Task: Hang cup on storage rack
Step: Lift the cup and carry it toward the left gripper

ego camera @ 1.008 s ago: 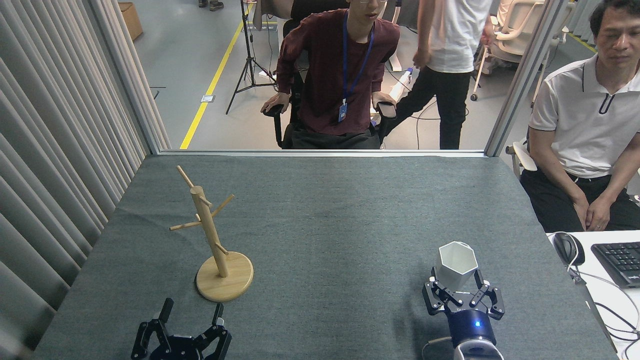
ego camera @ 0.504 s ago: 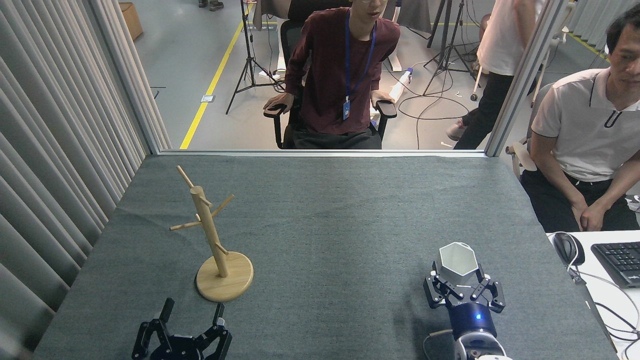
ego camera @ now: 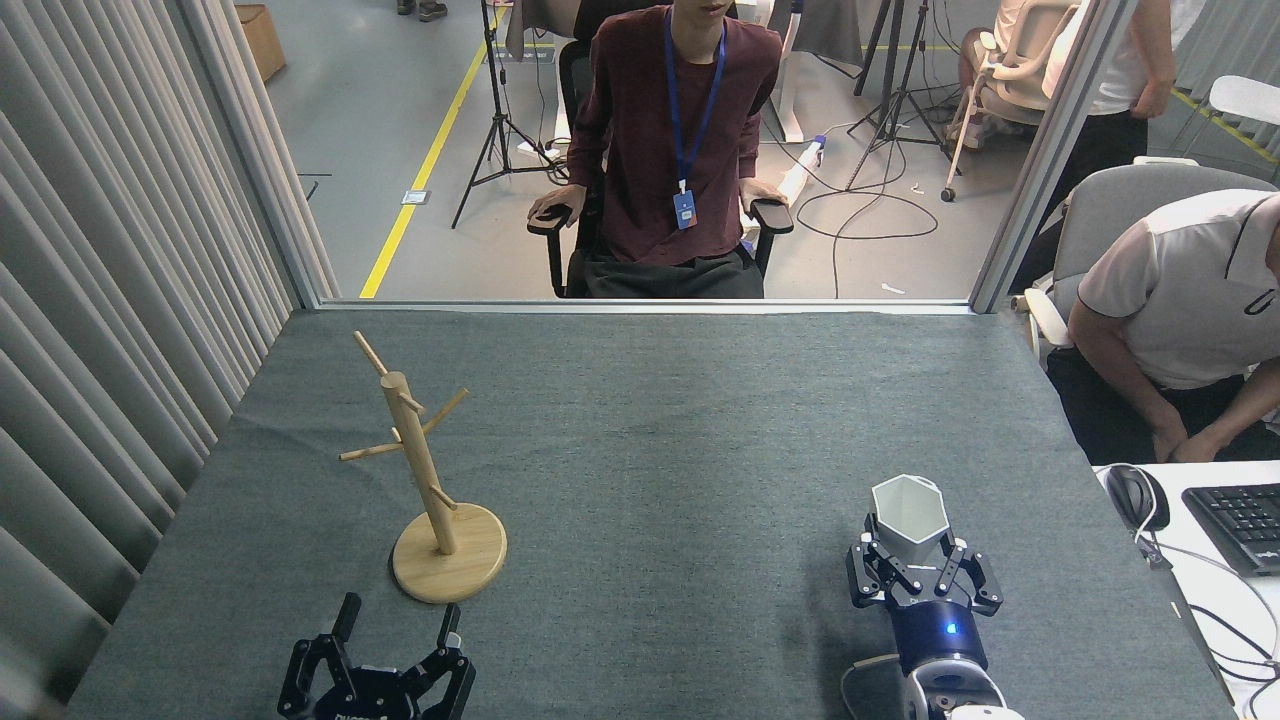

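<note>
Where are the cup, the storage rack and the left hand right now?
cup (ego camera: 908, 518), head view, on its white front wall.
storage rack (ego camera: 416, 462), head view, mid upright post.
left hand (ego camera: 397, 626), head view, between its fingertips.

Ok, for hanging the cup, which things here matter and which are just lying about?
Belong to the job:
cup, held in the right gripper
storage rack
left gripper, open and idle

Just lying about:
mouse
keyboard
tripods beyond the table
</note>
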Available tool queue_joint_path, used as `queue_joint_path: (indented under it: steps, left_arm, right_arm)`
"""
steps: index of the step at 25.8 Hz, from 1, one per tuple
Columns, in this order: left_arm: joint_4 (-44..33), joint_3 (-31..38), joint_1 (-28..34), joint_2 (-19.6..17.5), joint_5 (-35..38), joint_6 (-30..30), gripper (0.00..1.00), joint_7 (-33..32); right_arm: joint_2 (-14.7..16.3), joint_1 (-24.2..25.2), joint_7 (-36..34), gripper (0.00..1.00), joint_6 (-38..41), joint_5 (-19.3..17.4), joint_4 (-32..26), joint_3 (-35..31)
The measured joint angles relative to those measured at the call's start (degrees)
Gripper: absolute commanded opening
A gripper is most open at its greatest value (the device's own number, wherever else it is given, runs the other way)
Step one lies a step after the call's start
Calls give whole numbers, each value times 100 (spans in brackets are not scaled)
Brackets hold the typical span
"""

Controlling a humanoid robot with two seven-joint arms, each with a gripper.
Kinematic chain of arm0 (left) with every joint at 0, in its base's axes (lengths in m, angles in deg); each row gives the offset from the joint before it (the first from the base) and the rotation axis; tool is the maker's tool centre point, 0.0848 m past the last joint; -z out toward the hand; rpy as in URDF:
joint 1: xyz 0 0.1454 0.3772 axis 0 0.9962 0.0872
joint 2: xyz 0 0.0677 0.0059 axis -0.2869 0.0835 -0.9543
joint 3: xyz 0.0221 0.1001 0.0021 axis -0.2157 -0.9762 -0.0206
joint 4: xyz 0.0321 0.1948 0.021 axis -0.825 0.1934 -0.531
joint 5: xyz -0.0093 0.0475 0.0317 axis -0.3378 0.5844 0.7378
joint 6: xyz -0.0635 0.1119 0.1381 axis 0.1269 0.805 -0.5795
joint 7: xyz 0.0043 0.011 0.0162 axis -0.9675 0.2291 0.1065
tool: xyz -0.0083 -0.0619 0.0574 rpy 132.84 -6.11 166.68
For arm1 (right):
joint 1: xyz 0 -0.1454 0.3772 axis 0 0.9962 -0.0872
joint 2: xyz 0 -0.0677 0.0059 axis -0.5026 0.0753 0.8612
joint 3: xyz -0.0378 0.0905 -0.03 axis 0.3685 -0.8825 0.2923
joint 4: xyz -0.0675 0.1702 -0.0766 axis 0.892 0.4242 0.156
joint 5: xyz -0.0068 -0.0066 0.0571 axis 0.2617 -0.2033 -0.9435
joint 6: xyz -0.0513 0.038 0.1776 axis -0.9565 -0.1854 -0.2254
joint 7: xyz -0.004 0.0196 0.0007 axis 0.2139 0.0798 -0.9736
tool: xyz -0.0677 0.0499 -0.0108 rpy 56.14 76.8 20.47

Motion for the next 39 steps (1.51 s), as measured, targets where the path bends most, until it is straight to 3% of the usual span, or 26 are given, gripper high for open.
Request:
queue_joint_path:
  steps: [6,11,17,28,39]
  left_arm:
    - [1,-332,-53,-4,61,-18,98,-24]
    - [55,-1163,-161,-42,480,-60,99,-22]
    - [538,-1942,-521,14,1348,-57,98,-12]
    - [812,-2108,-724,29,1487,-27,99,-18]
    - [801,-2099,-733,35,1473,-7,99,9]
  right_arm:
    - [30,530,-86,71,207,8,-1140,-10]
    - [-22,912,-97,71,294,10,-2163,-3]
    - [-481,1376,-106,72,432,151,-3175,399]
    - [-1296,1730,-72,72,429,1301,-3389,1530]
    - [-1492,2190,-156,73,415,1682,-3416,1961]
